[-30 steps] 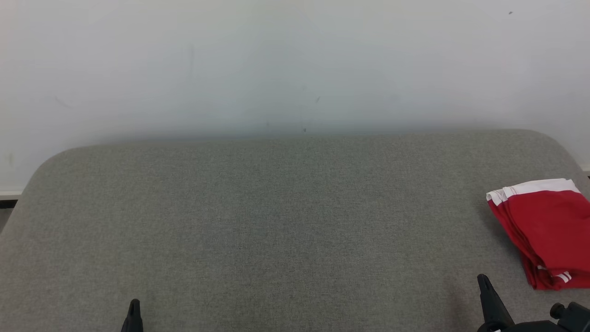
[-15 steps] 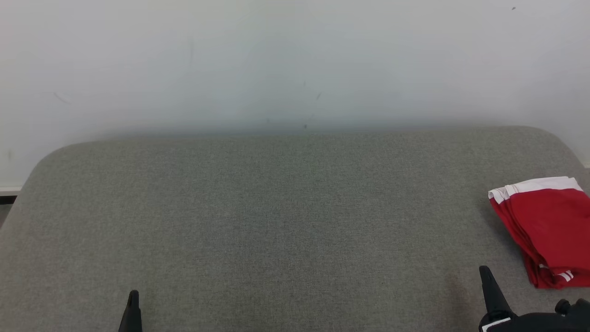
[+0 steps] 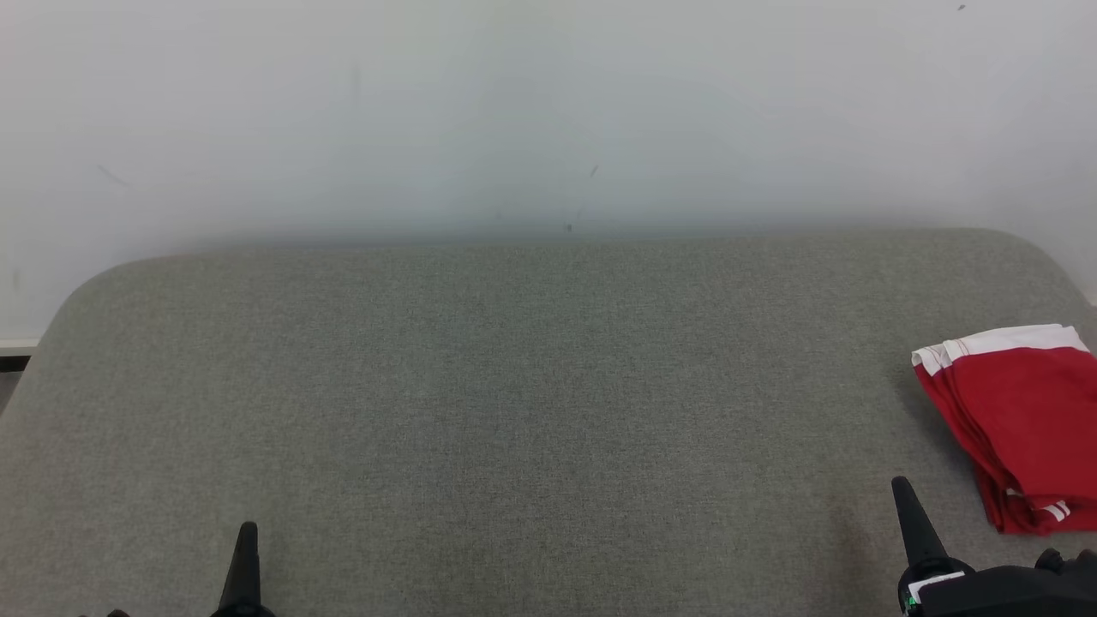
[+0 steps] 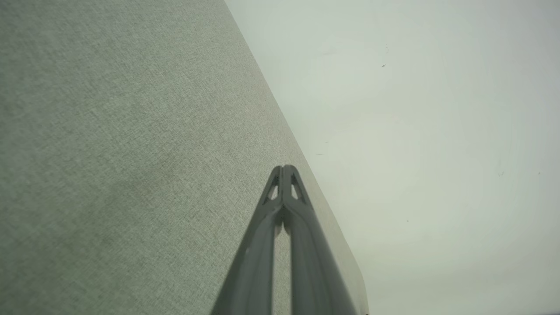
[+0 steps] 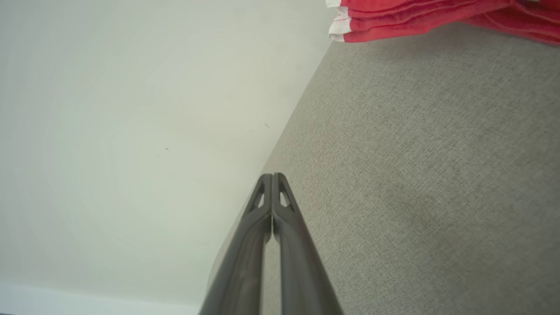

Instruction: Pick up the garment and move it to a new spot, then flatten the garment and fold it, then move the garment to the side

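A folded red garment (image 3: 1020, 420) with white trim lies at the right edge of the grey upholstered surface (image 3: 531, 403); its stacked edges also show at the top of the right wrist view as the garment (image 5: 437, 17). My right gripper (image 3: 902, 488) is low at the right, left of the garment and apart from it, shut with nothing held, its tips (image 5: 272, 177) pressed together. At the lower left my left gripper (image 3: 247, 531) is shut too, fingertips (image 4: 283, 168) together and empty.
A pale wall (image 3: 548, 111) stands right behind the grey surface's rounded back edge. A strip of floor and skirting (image 3: 13, 360) shows at the far left. The garment lies close to the surface's right edge.
Both grippers have risen a little higher in the head view. The whole picture has shifted slightly, so the camera moved. The garment lies as before.
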